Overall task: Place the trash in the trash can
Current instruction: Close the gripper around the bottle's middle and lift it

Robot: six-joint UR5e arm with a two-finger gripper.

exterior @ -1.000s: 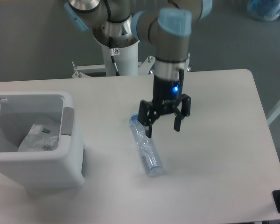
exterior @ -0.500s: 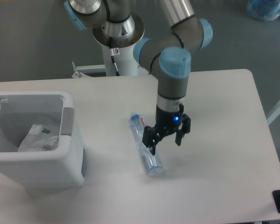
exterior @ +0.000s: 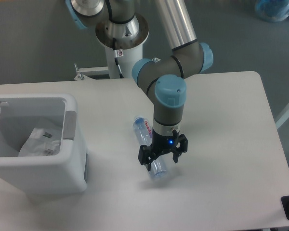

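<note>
Gripper (exterior: 162, 161) pointing down at a tilt over the far-end portion of the bottle (exterior: 145, 134), fingers spread, one each side of the bottle's body; jaws open, not pinching. Contact w/ the plastic cannot be confirmed from this angle. Blue indicator light lit on the gripper body just above the fingers.

Bottle lies flat on the white table (exterior: 231, 144), approx mid-table, long axis running diagonally; red-pink label visible near the end toward the robot base, opposite end showing below the gripper, middle hidden by the wrist.

Trash can (exterior: 67, 168) at the table's left edge, well apart from the bottle, open top. Grey panel on its right wall. Crumpled wrapper (exterior: 41, 142) w/ small printed label already inside the bin, resting against the bottom right area.

Arm's blue-capped joints above the bottle
</note>
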